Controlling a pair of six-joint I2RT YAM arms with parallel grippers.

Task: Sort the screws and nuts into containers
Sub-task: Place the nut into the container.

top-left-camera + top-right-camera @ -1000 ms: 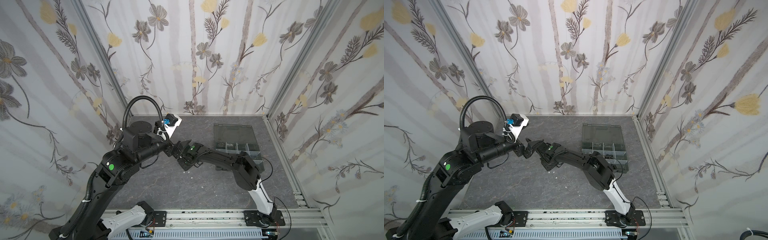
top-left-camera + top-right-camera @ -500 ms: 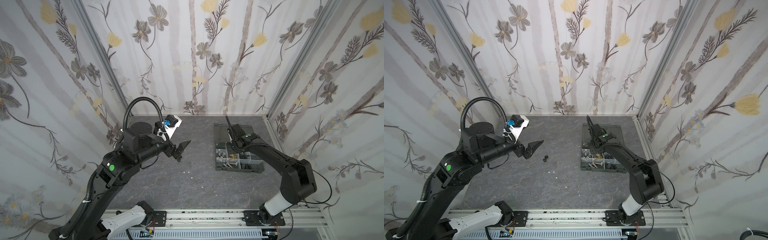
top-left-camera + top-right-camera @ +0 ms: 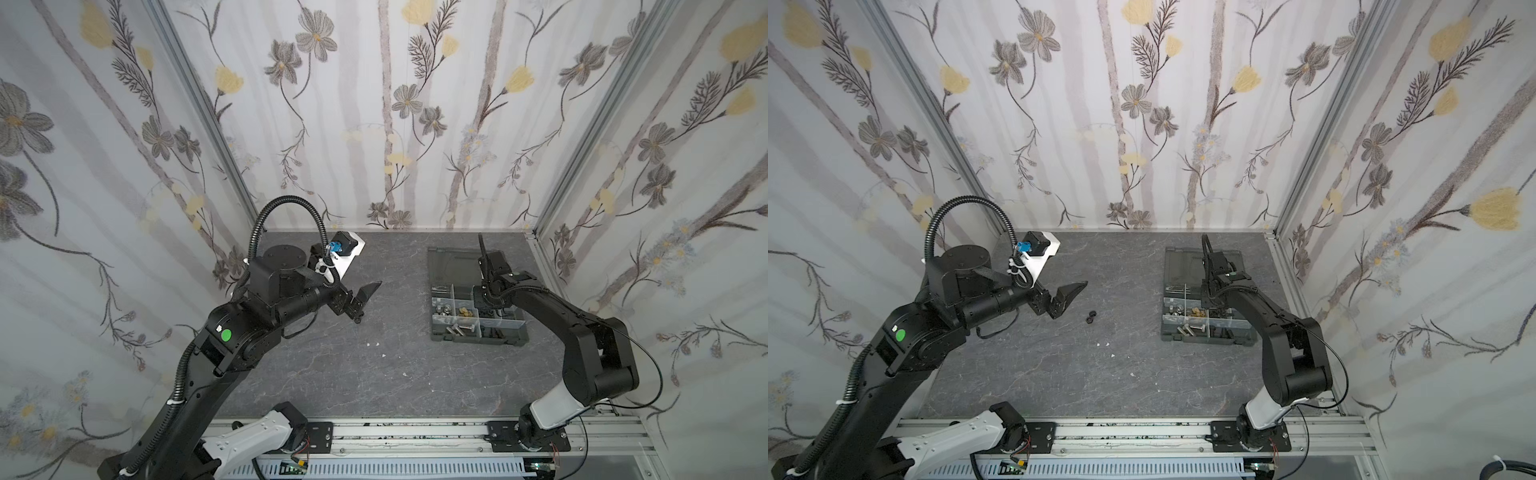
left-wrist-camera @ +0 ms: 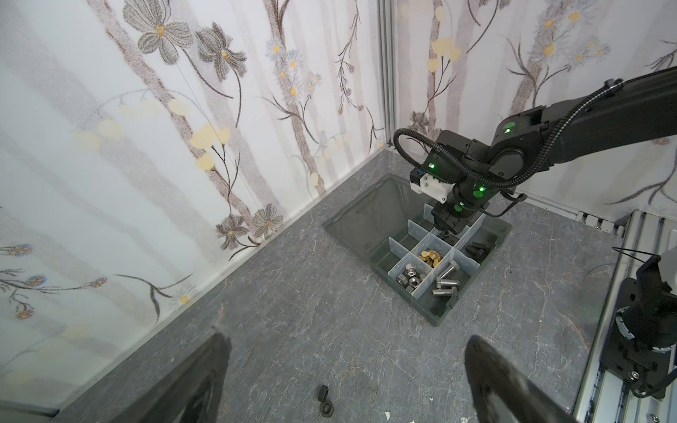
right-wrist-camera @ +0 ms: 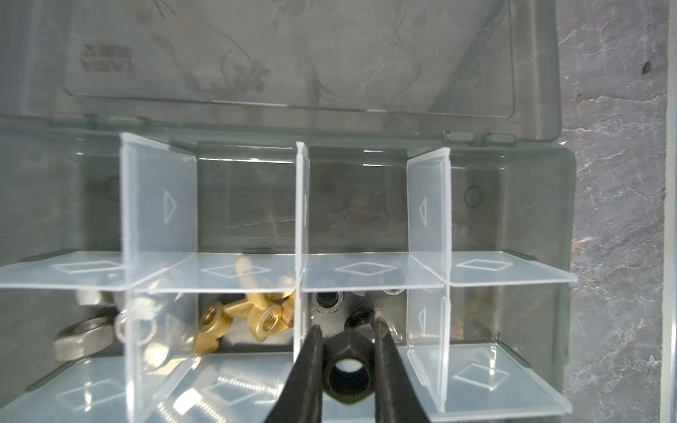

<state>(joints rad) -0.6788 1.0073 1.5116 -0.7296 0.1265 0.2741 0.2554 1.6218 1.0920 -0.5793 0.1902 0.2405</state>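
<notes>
The dark grey organizer box lies at the right with its lid open. My right gripper hangs over a middle compartment, shut on a black nut. More black nuts lie below it. Brass nuts, silver nuts and silver screws fill neighbouring containers; black screws lie in an end one. My left gripper is open above the table's middle, over two loose black nuts.
The box's lid lies flat behind it toward the back wall. White specks dot the grey table. An aluminium rail runs along the front edge. Flowered walls close in the back and both sides.
My right arm has swung from the middle of the table, near the left gripper, over to the organizer box. The left arm has hardly moved.
</notes>
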